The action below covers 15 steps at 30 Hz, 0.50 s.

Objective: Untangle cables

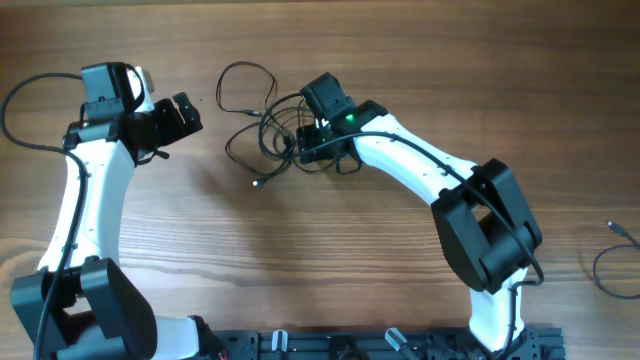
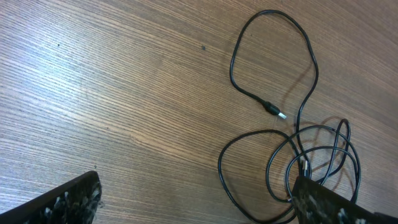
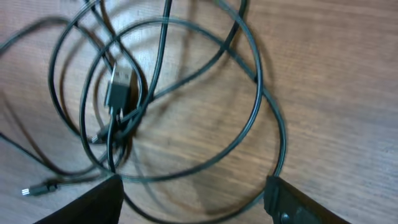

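Right tool (image 3: 193, 191) hangs released over the knot, loops of the cables (image 1: 270, 135) lying between its spread fingers, nothing gripped. Left tool (image 2: 196, 185) is also released and empty, just beside the outlying loop. I judge the step as choosing a strand; next I must close on one cord only, near the USB plug (image 3: 118, 87), then draw outward. Count: two tools, one tangle on the counter (image 1: 330, 260), three plug ends seen, cords within uncountable, one stray cord (image 1: 615, 262) well apart.
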Each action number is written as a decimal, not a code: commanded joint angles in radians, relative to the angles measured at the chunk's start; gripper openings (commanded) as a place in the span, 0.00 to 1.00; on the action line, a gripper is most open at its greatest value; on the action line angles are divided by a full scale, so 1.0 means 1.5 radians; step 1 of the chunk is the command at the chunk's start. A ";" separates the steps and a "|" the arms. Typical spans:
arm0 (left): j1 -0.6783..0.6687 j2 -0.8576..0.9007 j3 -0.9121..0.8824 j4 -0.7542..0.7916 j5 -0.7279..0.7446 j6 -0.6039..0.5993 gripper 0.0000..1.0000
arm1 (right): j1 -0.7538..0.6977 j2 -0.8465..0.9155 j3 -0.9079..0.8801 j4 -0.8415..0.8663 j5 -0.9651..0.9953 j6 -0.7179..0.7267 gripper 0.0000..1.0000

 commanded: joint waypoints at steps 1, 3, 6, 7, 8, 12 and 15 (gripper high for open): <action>0.000 -0.007 0.002 0.000 0.008 0.013 1.00 | 0.001 0.026 0.011 0.025 0.034 0.065 0.75; 0.000 -0.007 0.002 0.000 0.024 0.013 1.00 | 0.001 0.037 0.011 0.030 0.042 0.100 0.74; 0.000 -0.007 0.002 0.001 0.042 0.013 1.00 | 0.006 0.057 0.011 0.035 0.041 0.115 0.73; 0.000 -0.007 0.002 0.001 0.042 0.013 1.00 | 0.009 0.059 0.011 0.035 0.043 0.117 0.73; 0.000 -0.007 0.002 0.000 0.042 0.013 1.00 | 0.013 0.061 0.011 0.036 0.049 0.120 0.73; 0.000 -0.007 0.002 0.000 0.042 0.013 1.00 | 0.022 0.061 0.011 0.051 0.051 0.132 0.68; 0.000 -0.007 0.002 -0.001 0.049 0.014 1.00 | 0.024 0.071 0.011 0.053 0.051 0.132 0.66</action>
